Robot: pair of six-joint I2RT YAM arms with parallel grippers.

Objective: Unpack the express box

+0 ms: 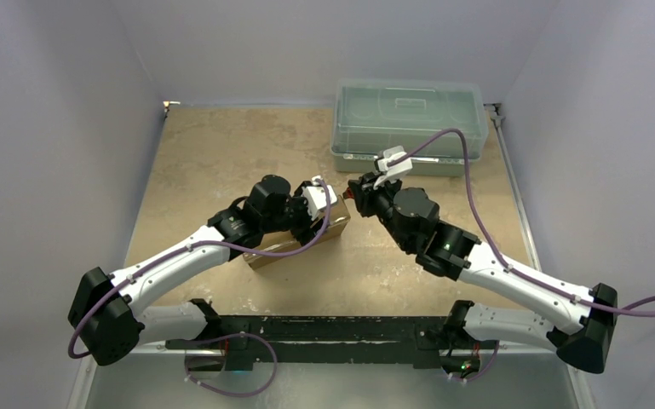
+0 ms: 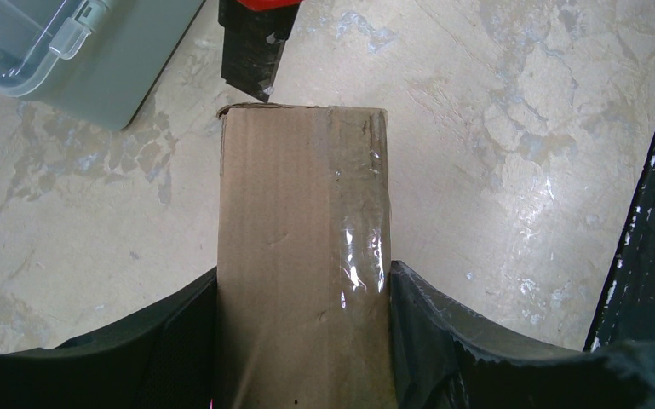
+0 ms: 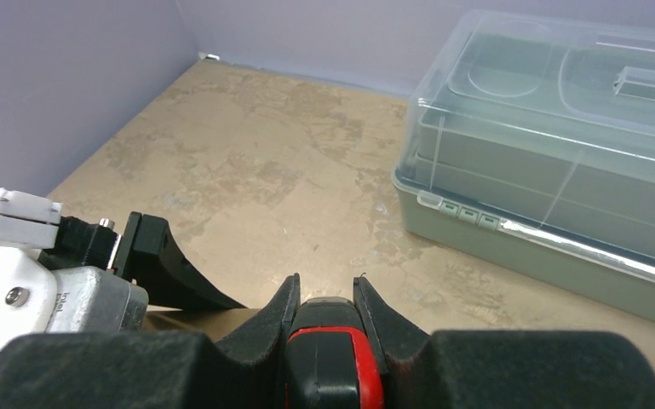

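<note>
Clamping express box edges — left gripper

Brown cardboard express box, taped & closed, held up above table.

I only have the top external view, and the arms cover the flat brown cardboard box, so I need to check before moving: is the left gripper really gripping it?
Observer: Yes. In the left wrist view the fingers of the left gripper press both long sides of the brown cardboard box.
Operator: And the right gripper?
Observer: It is shut on a black-and-red tool.
Operator: Where is its tip?
Observer: At the box's far end, near the corner away from the clear tape strip.
</note>
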